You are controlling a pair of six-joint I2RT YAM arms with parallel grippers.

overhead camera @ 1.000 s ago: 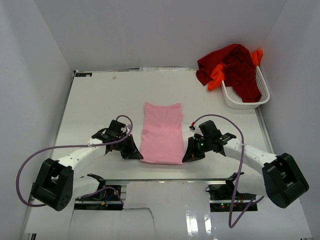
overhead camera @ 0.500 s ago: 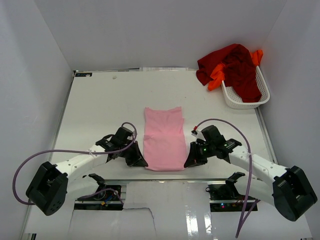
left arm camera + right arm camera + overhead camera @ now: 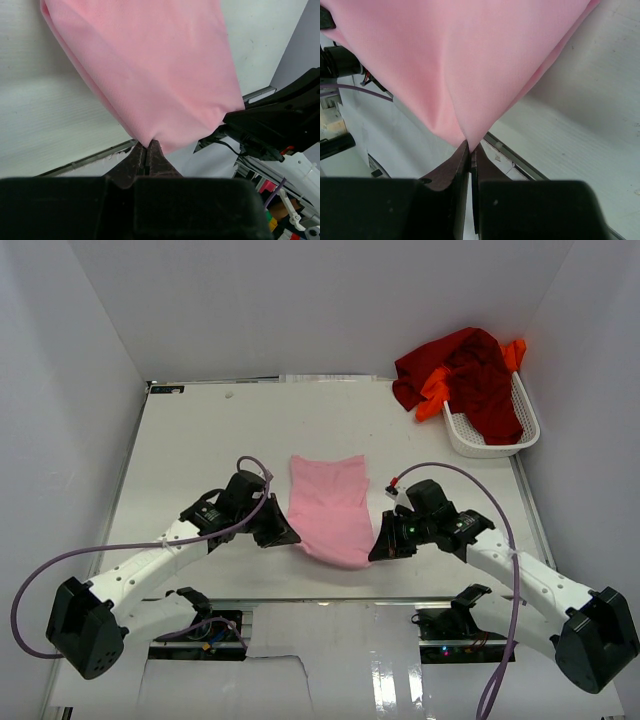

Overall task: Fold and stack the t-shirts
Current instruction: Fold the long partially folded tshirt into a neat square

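While its near corners are pinched, L gripper and R gripper clamp the pink t-shirt, near hem raised, mid table; risk: uneven arm travel skews fold, or cloth slips. Far right: dark red t-shirt, orange t-shirt over basket

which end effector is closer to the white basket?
Right. The right end effector pinches the pink t-shirt at its near corner toward the white basket; the left end effector pinches the other near corner, farther off.
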